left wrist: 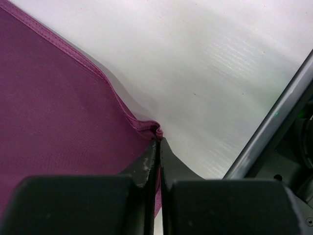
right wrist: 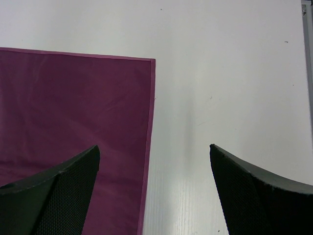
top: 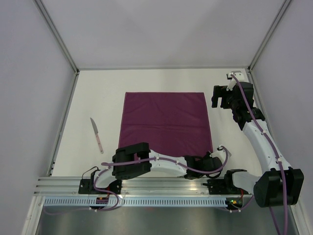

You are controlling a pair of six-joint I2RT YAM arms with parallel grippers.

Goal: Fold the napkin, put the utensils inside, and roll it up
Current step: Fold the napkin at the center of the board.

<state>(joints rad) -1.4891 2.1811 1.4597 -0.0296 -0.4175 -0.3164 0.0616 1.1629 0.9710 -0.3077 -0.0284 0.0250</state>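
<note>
Plum-purple cloth, the napkin (top: 166, 122), is spread flat on the white tabletop (top: 98, 88). Its near right corner is pinched between the closed fingers of the left claw (left wrist: 160, 142), and the hem is bunched slightly at the fingertips. The right claw (right wrist: 153, 147) is held above the napkin's far right corner, its jaws spread wide with nothing between them. One slim utensil (top: 97, 134) is seen lying on the tabletop, left of the napkin and apart from it.
</note>
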